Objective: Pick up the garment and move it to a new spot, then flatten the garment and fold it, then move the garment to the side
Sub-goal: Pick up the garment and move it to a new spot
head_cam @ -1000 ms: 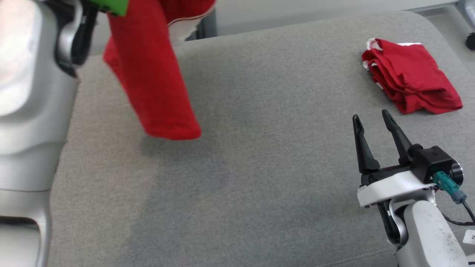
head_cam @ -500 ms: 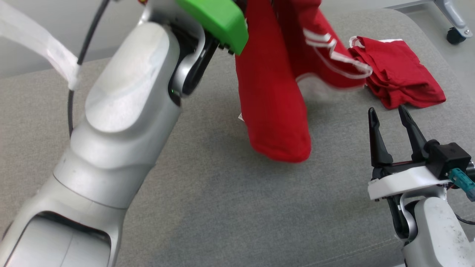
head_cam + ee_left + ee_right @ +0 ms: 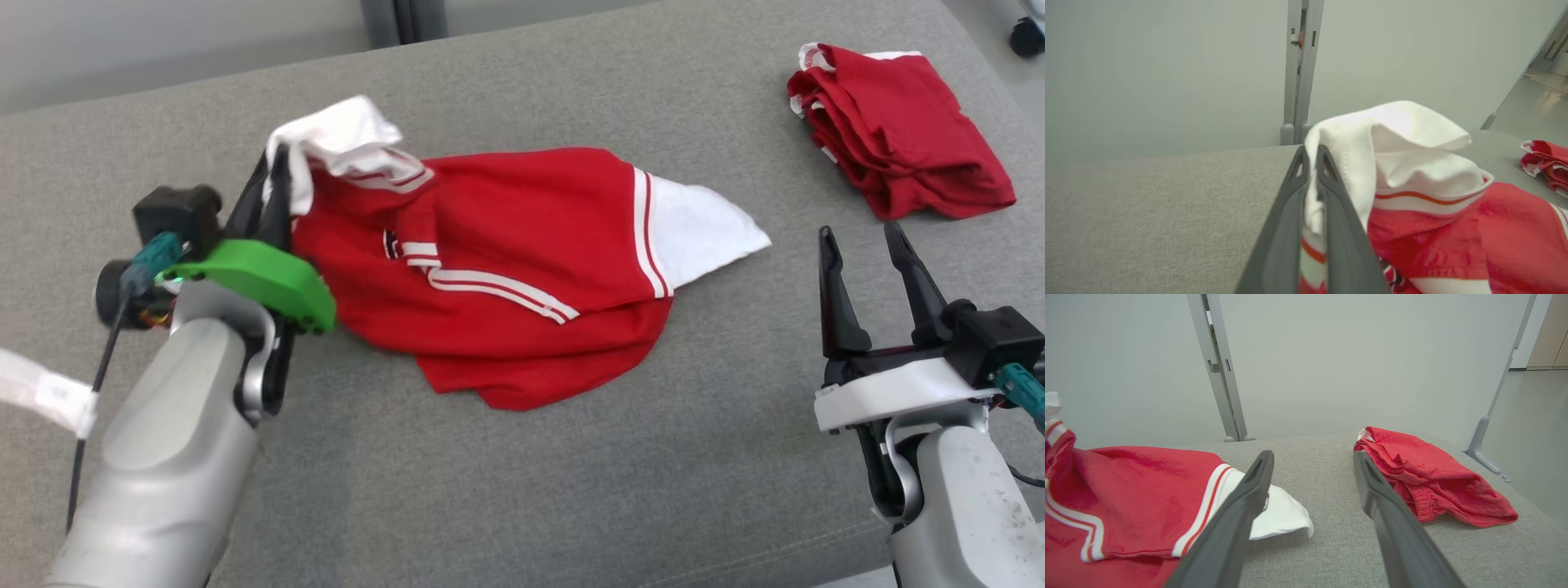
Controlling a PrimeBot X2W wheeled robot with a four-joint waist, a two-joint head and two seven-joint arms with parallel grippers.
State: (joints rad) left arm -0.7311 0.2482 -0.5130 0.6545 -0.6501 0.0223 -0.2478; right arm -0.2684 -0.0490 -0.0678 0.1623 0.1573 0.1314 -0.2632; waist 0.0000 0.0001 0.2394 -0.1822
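Note:
The garment [image 3: 506,261] is a red top with white stripes and white sleeves, lying crumpled on the grey cushion [image 3: 522,490]. My left gripper [image 3: 277,163] is shut on its raised white sleeve [image 3: 1396,147] at the left end; in the left wrist view the cloth is pinched between the two fingers [image 3: 1286,228]. The other white sleeve [image 3: 1274,514] lies flat at the garment's right end. My right gripper [image 3: 865,245] stands open to the right of the garment, apart from it, with nothing between its fingers [image 3: 1237,522].
A second red garment [image 3: 898,155], folded, lies at the cushion's far right corner, also in the right wrist view [image 3: 1433,486]. A grey wall with a metal post [image 3: 1220,371] stands behind the cushion. A frame leg [image 3: 1484,445] stands right of it.
The garment hung in the air from my left gripper; now it lies spread on the cushion with the left gripper lowered, still holding the sleeve. The head camera has shifted. The right gripper stays open.

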